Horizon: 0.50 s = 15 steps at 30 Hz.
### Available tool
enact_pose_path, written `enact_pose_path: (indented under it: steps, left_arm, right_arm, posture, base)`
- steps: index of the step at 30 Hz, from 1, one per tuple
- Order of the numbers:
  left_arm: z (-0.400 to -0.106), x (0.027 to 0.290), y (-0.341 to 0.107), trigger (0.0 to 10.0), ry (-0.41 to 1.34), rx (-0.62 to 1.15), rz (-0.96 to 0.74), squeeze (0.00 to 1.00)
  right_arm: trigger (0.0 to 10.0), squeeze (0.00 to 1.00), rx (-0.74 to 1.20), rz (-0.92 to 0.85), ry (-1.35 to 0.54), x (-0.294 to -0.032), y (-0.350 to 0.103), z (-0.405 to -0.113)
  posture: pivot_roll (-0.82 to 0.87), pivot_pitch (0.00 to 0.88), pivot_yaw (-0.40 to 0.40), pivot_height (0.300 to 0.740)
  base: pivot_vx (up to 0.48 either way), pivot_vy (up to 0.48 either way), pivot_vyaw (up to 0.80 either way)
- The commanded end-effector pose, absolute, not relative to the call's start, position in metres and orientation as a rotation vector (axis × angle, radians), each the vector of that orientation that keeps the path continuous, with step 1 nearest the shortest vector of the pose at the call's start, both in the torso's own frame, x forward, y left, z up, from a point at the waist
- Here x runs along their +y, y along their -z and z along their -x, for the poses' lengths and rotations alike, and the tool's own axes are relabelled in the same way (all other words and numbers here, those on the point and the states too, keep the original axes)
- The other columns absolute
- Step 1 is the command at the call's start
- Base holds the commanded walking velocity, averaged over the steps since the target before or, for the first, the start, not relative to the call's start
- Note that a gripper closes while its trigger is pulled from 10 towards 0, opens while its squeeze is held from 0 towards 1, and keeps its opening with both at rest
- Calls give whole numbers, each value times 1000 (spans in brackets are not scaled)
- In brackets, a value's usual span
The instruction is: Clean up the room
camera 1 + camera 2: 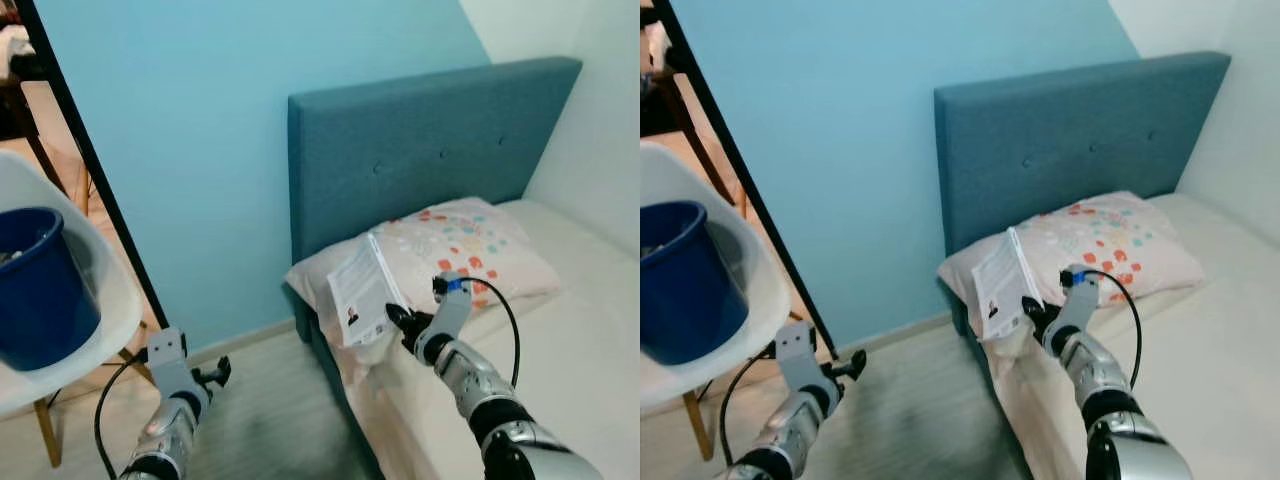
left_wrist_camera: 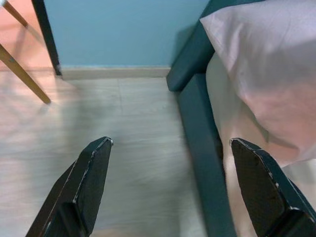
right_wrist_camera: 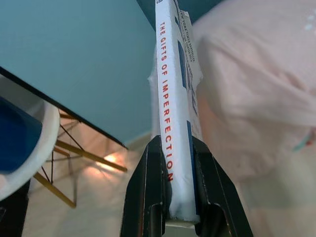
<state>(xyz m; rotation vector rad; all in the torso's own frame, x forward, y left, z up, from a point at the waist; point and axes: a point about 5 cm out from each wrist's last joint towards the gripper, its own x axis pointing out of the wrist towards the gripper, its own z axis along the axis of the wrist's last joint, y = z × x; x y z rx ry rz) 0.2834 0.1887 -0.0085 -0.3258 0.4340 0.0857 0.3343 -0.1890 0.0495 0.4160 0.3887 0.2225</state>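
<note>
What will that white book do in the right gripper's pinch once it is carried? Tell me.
The book is thin and paperback-looking, so it will probably flex rather than stay rigid. The right gripper clamps just its lower end, so the tall free part may sway or twist. It looks light; a glossy cover might slip.

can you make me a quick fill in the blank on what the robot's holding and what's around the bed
1. The right gripper is shut on a white ____ with red lettering on its spine.
2. The left gripper hangs open above the ____.
3. The patterned pillow lies against the teal ____.
4. The blue bucket sits on a white ____.

Missing words: book; floor; headboard; chair
</note>
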Motion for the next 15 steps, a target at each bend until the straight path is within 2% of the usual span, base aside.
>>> enact_pose_path:
  steps: [1,4,12,15]
  left_arm:
    - [-279,188,13,10000,-84,462,333,0]
    - [-277,189,15,10000,-103,467,344,0]
    - [-278,191,14,10000,-119,458,362,0]
    - [-279,192,13,10000,-121,458,363,0]
  right_arm:
    - [10000,0,407,-416,-227,-190,-47,-332]
    - [10000,0,409,-423,-215,-195,-45,-329]
    - [10000,0,388,-537,-260,-209,-49,-325]
    - [10000,0,466,-594,-267,-225,-39,-310]
  posture:
    - [-54,0,-28,740]
    - [-56,0,-28,740]
    - [-63,0,-28,740]
    - [-68,0,-33,740]
  base:
    - [0,-480,0]
    - [0,-480,0]
    - [0,0,0]
    - [0,0,0]
